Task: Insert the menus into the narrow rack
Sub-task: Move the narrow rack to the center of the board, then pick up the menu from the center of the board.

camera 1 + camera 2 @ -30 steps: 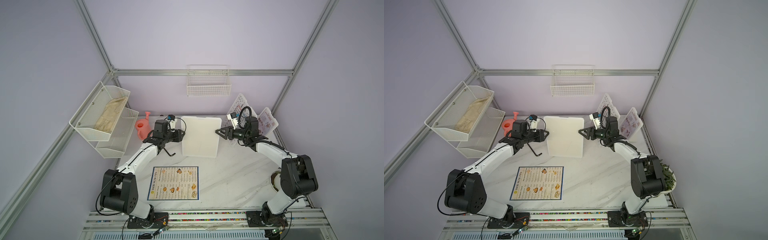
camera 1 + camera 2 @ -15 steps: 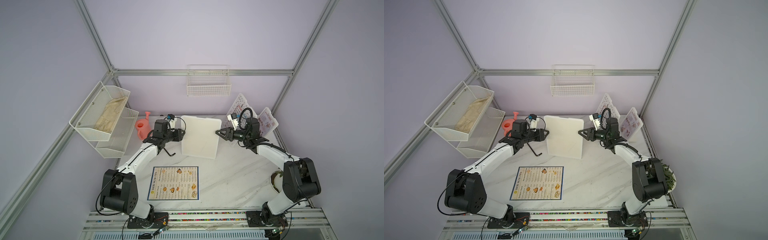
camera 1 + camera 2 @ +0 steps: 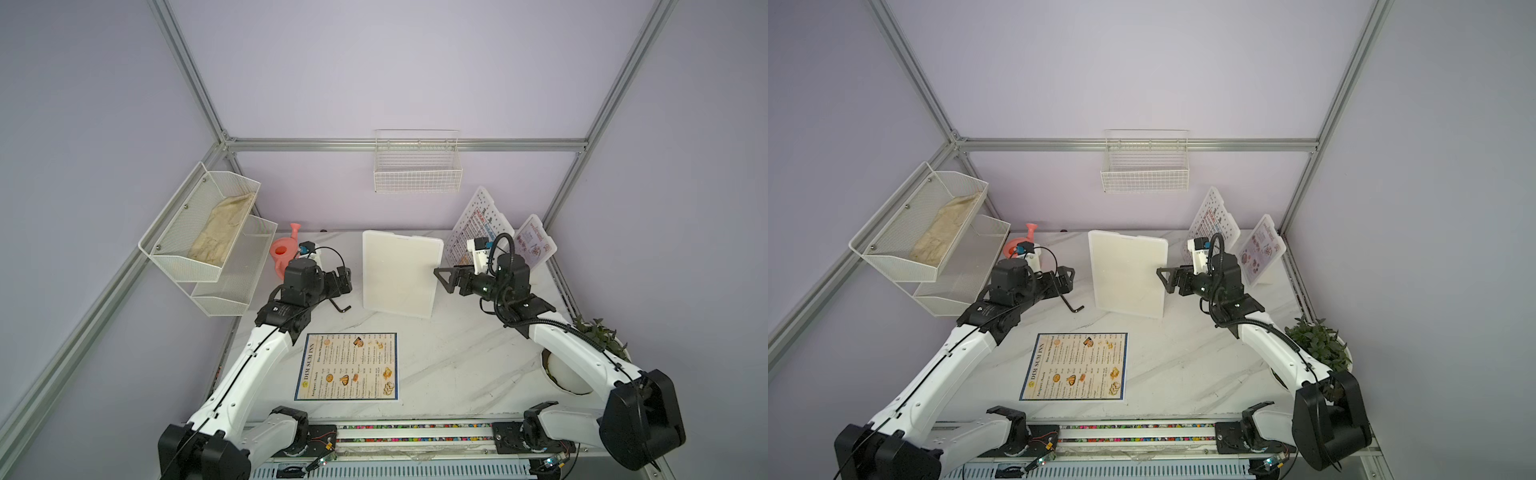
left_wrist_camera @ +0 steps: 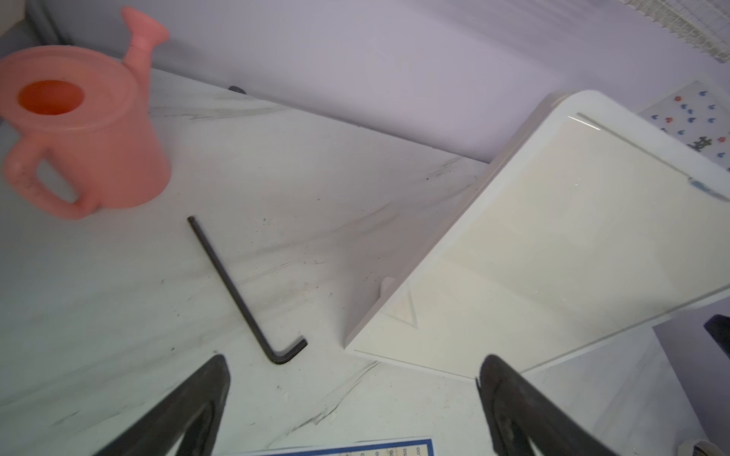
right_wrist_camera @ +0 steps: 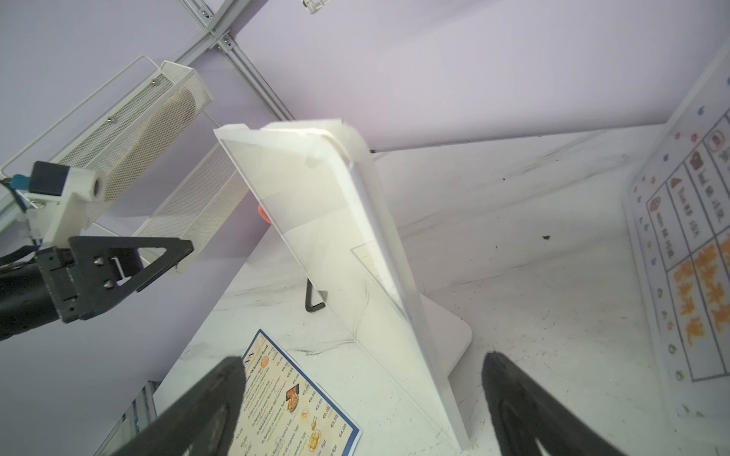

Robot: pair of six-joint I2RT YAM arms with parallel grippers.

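The "DIM SUM INN" menu (image 3: 348,365) lies flat at lower centre, not yet filed. A dotted sheet (image 3: 478,222) and a small card (image 3: 536,245) lean at upper right. The left gripper (image 3: 343,281) and right gripper (image 3: 443,281) gape empty beside a blank white stand (image 3: 399,274), drawing back after letting go of it. The narrow wire rack (image 3: 417,180) hangs at upper centre.

In both top views the left arm (image 3: 249,365) rises from the lower left of the frame toward the centre. Its left gripper (image 3: 343,280) points to the right, with the fingers (image 4: 209,379) spread wide. The right arm (image 3: 577,349) comes from the lower right and is bent at the elbow. Its right gripper (image 3: 444,279) points to the left, and its fingers (image 5: 509,383) are also wide apart. The two grippers face each other, well apart.
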